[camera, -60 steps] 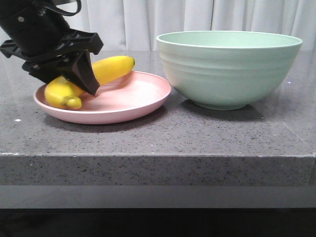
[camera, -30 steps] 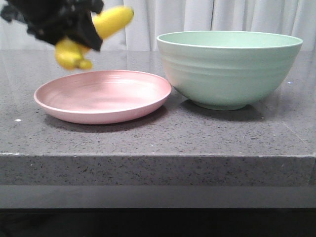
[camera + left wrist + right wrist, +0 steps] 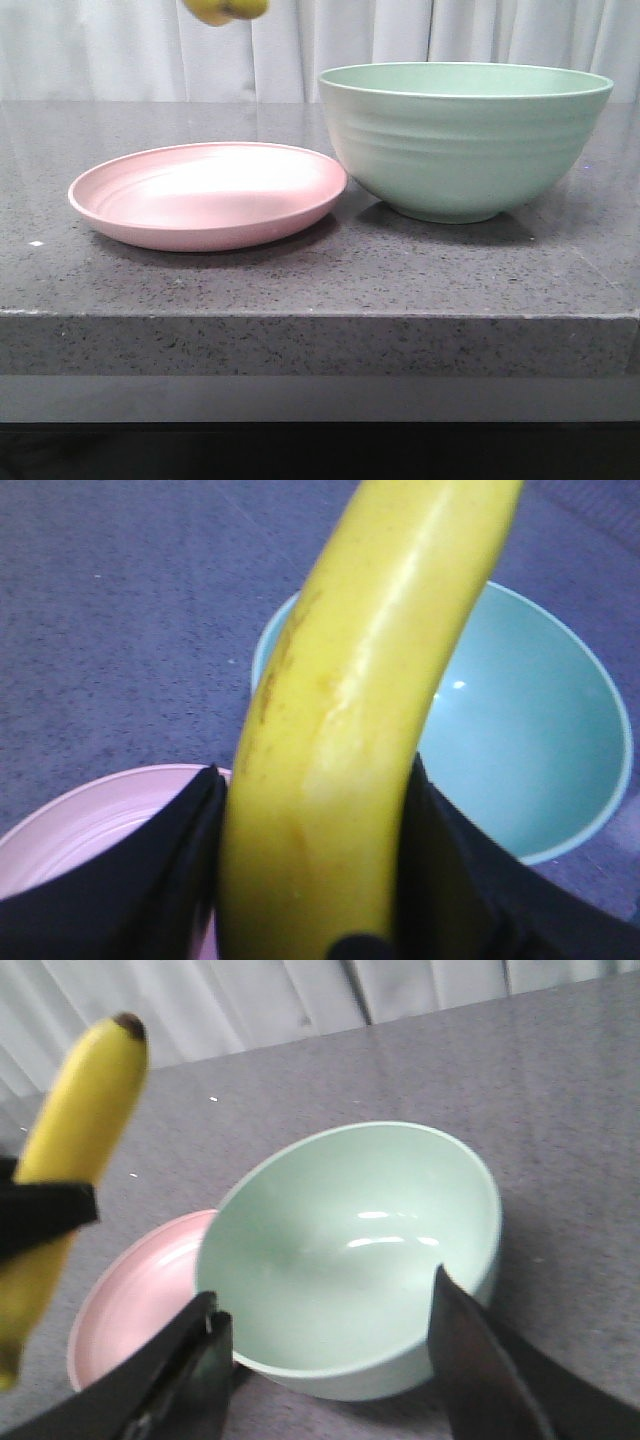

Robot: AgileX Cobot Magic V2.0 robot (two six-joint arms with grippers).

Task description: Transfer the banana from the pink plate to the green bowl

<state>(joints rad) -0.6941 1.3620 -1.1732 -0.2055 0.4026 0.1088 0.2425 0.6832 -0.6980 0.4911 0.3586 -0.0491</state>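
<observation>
Yellow banana [image 3: 340,740] clamped in left gripper [image 3: 310,880], high above pink plate [image 3: 205,195], left of green bowl [image 3: 465,135]; long axis pointing toward bowl. Right gripper [image 3: 330,1360] spread apart, empty, nearer bowl.

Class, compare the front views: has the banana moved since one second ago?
Yes. The banana has risen higher above the pink plate, to the top edge of the front view, and shifted slightly right toward the green bowl.
</observation>
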